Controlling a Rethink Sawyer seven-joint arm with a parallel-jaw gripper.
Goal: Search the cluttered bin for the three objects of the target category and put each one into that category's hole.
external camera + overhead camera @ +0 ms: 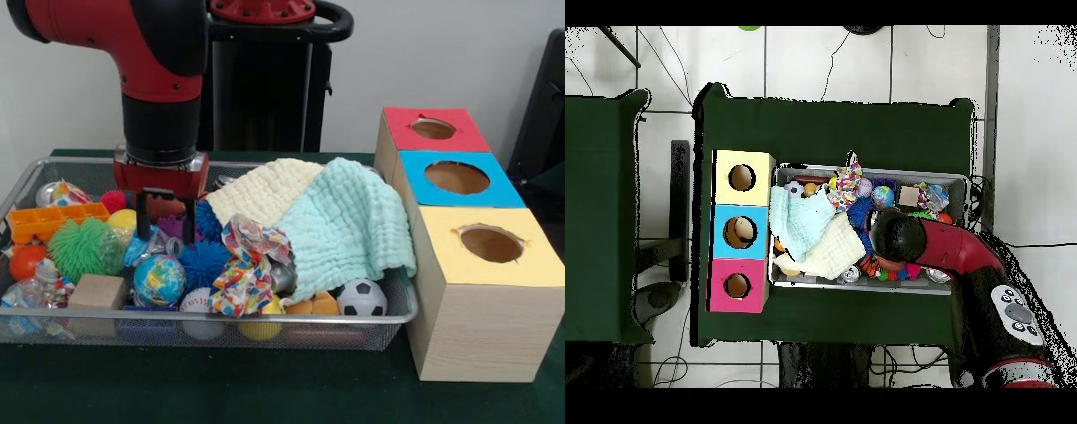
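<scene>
**Sawyer arm dips into crowded toy bin**

Green table cloth [265,389] carries a wire bin [388,322] of toys beside a three-hole box [481,305]; the gripper [164,216] hangs low among balls, its black fingers [143,215] spread and pinching nothing; two cloths [344,225] cover the bin's box-side half; a soccer ball [361,299] rests at the front rim.

The desk [265,397] is dark green. Three hole tops run red [433,129], blue [457,177] and yellow [491,245] on pale wood. Cloths are cream [260,190] and mint [349,225]. A ball [361,299] is black-and-white; a spiky ball [78,247] is green.
</scene>
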